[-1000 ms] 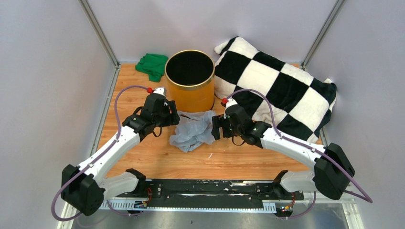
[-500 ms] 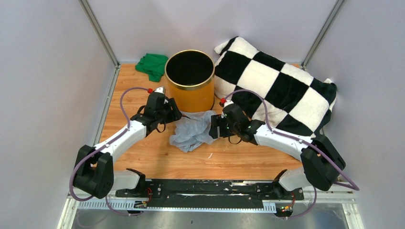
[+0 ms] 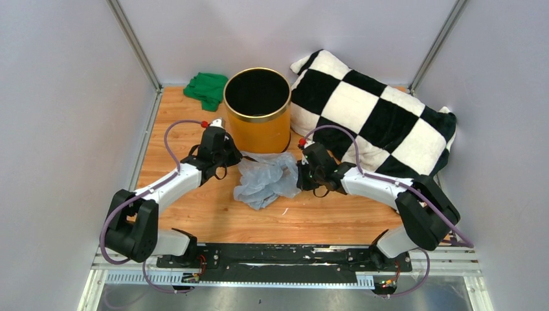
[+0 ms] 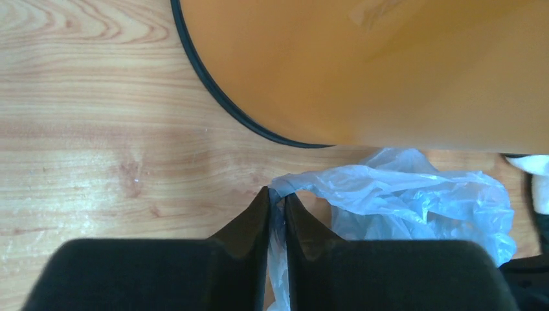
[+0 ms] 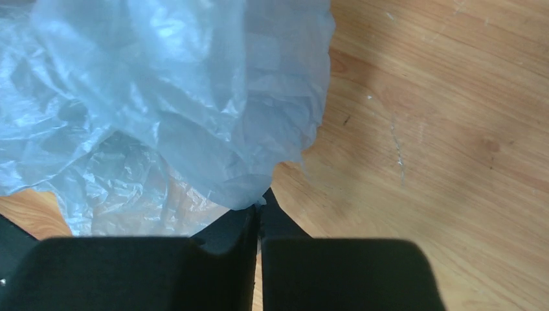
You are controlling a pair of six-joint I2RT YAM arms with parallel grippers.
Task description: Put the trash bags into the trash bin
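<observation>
A pale wooden tabletop [image 3: 188,116] between grey walls carries everything. The left gripper [image 4: 276,199] has its jaws pressed almost together, with a thin fold of the crinkly, translucent pale blue-grey plastic bag [image 4: 414,197] nipped between the tips. The rest of the bag spreads to the right of those jaws. Just ahead of them stands the cylindrical orange-yellow bin [image 4: 388,65] with its dark base ring. The right gripper [image 5: 259,208] is likewise closed to a slit, and the bag's lower edge runs into its tips while the bulk billows ahead and to the left. How much film sits inside that slit is hard to make out. The bag blocks the bin from the right wrist view.
</observation>
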